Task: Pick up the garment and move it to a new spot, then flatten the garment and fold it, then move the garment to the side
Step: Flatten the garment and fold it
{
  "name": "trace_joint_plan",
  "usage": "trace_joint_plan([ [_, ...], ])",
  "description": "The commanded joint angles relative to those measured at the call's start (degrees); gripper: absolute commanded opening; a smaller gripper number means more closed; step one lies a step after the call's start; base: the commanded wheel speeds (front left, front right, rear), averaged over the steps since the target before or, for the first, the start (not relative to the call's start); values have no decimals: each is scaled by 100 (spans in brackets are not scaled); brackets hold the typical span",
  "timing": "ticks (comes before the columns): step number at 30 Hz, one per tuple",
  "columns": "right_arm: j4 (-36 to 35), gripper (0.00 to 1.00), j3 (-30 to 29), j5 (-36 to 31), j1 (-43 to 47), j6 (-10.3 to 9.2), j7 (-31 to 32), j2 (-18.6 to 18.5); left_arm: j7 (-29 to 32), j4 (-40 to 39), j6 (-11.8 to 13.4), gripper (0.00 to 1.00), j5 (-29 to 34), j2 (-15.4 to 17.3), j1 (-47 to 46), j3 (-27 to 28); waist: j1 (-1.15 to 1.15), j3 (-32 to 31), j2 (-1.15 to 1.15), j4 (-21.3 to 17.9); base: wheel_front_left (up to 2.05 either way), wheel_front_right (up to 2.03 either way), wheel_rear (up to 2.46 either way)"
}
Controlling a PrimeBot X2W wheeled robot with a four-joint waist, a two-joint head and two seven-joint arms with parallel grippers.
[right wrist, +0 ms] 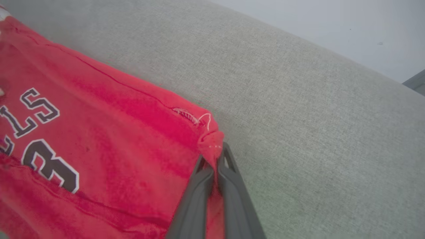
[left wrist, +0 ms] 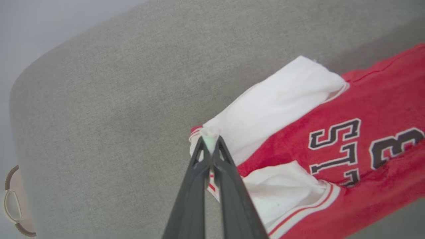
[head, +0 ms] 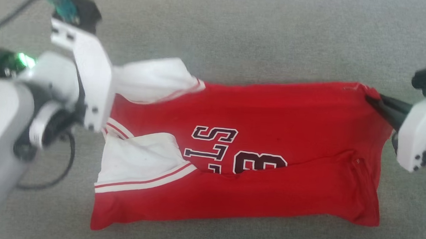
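The garment (head: 270, 145) is a red jersey with white sleeves, striped trim and dark lettering, spread sideways on the grey cushion. Its lower edge is folded up over the print. My left gripper (left wrist: 210, 139) is shut on the white collar end of the garment (left wrist: 365, 109), its fingers hidden behind the white wrist in the head view. At the far right corner my right gripper (head: 370, 100) is shut on the red hem. In the right wrist view my right gripper (right wrist: 214, 151) pinches a bunched red corner of the garment (right wrist: 99, 132).
The grey fabric cushion (head: 240, 36) runs under everything, with bare room behind and in front of the jersey. Its rounded edge and the pale floor beyond (left wrist: 40, 20) show in the left wrist view. A black cable (head: 62, 169) loops by my left forearm.
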Motion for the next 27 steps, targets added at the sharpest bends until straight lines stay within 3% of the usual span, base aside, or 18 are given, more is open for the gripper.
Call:
trace_joint_plan([
  [1,-102,0,-102,-19,241,-8,-17,-73,54,-354,175,0,-3,143,299,24,0,-49,0,48,0,0,0],
  [7,-468,0,-324,68,1038,-8,121,-246,93,-1425,785,0,-84,486,1318,33,0,-109,0,97,0,0,0],
  [12,-479,0,-473,87,1458,-8,199,-180,-50,-1597,971,0,-215,504,1891,-24,0,-174,0,94,0,0,0],
  [22,-126,0,-580,46,1861,-7,444,305,-469,-886,838,0,-625,227,2704,-109,0,-469,0,33,0,0,0],
  [23,-82,27,-599,26,1868,-7,455,350,-552,-786,816,0,-652,209,2732,-68,0,-506,0,32,0,0,0],
  [24,-55,89,-610,-34,1868,-7,471,364,-626,-692,792,6,-676,191,2790,-45,0,-542,0,33,0,0,0],
  [25,-37,100,-621,-50,1874,-7,492,393,-695,-607,758,14,-648,196,2842,-39,0,-585,0,34,0,0,0],
  [26,-16,100,-646,-79,1877,-7,492,415,-779,-548,710,34,-623,194,2859,-35,0,-623,0,38,0,0,0],
  [27,-1,100,-662,-90,1879,-7,528,435,-864,-496,666,71,-655,156,2864,-6,0,-663,0,44,0,0,0],
])
